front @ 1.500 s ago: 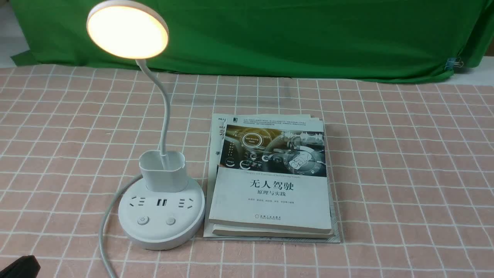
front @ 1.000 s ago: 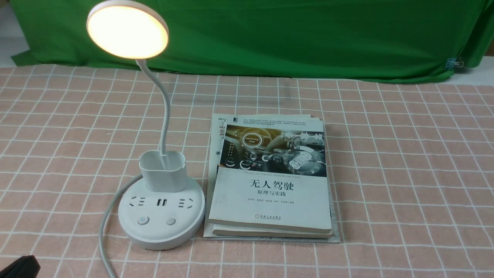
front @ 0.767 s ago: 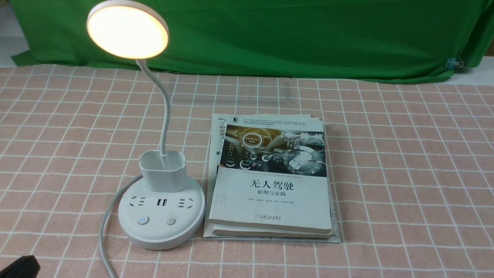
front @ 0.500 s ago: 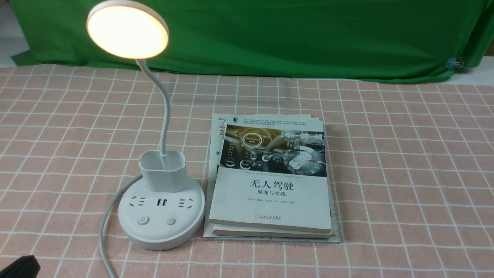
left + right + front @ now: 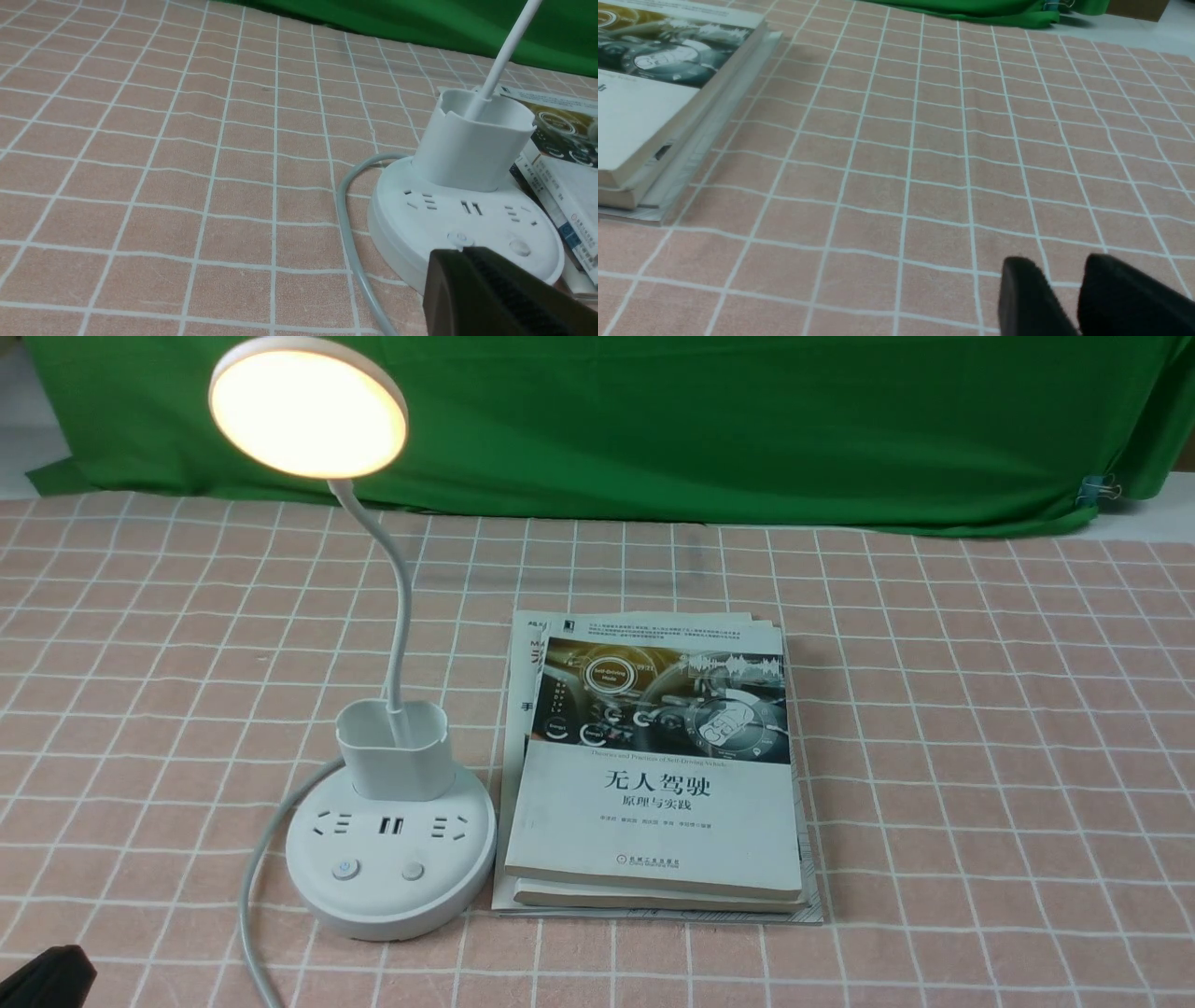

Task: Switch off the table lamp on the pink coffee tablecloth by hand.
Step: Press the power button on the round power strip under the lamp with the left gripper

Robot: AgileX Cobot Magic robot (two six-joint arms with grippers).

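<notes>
A white-gridded pink tablecloth (image 5: 980, 756) carries a lit white lamp (image 5: 392, 868) just beside stacked books (image 5: 653, 821).

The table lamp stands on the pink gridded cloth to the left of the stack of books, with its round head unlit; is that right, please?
Not quite: the front view shows the round head of the table lamp glowing brightly, so it is lit. The lamp does stand on the pink gridded cloth, left of the stack of books.

Stacked books (image 5: 653, 821), green backdrop cloth (image 5: 700, 429), binder clip (image 5: 1098, 490)
</notes>
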